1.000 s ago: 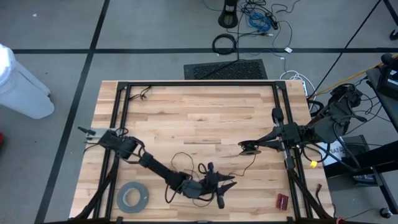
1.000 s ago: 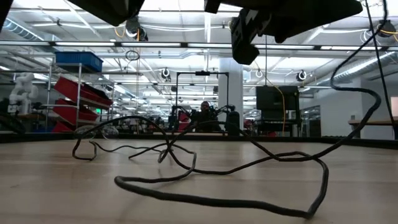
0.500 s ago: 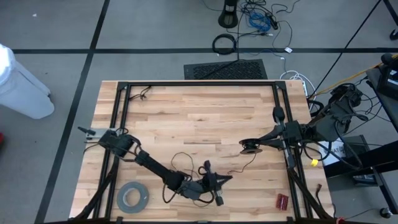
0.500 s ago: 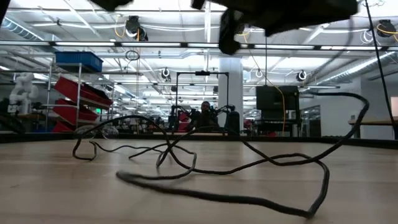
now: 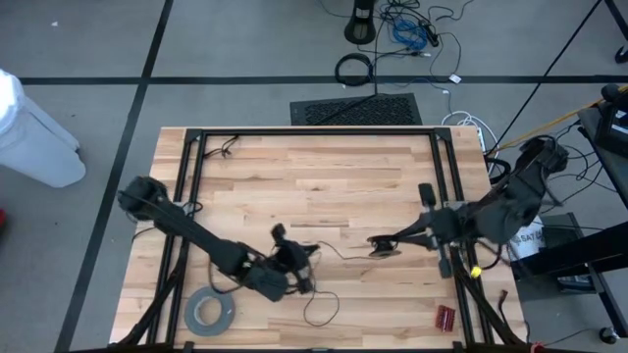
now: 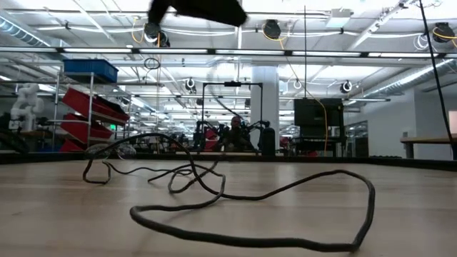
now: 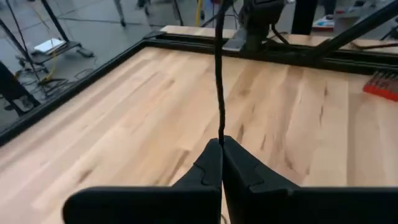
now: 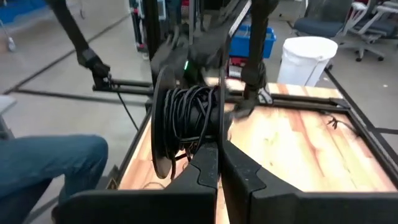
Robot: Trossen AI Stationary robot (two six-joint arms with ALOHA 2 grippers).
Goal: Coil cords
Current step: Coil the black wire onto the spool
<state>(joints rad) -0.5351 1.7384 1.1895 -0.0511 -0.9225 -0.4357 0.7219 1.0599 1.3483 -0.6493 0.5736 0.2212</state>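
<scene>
Left pincer (image 7: 221, 144): your fingers are pressed together on the thin dark wire (image 7: 218, 81), which runs in a slack curve away from the fingertips across the table (image 7: 124, 112). From above, this pincer (image 5: 294, 263) sits about midway between the table's front and back edges, left of centre.

Right pincer (image 8: 218, 146): your fingers are clamped on the small round black disc (image 8: 186, 124), with wire wound thick around its middle. From above, this pincer (image 5: 392, 241) holds the disc (image 5: 378, 245) right of centre, just inside the dark frame rail (image 5: 444, 196).

Wire, remainder: one stretch crosses between your two pincers; a slack loop (image 5: 319, 312) lies on the table in front of the left pincer. At table height part of the wire arches up off the wood, at left.

Grey tape roll (image 5: 209, 311): front-left area, near the left arm.

Small red item (image 5: 445, 317): front-right corner, well apart from the wire.

Person's blue trouser leg (image 8: 43, 162): beside the table, seen past the right pincer.
</scene>
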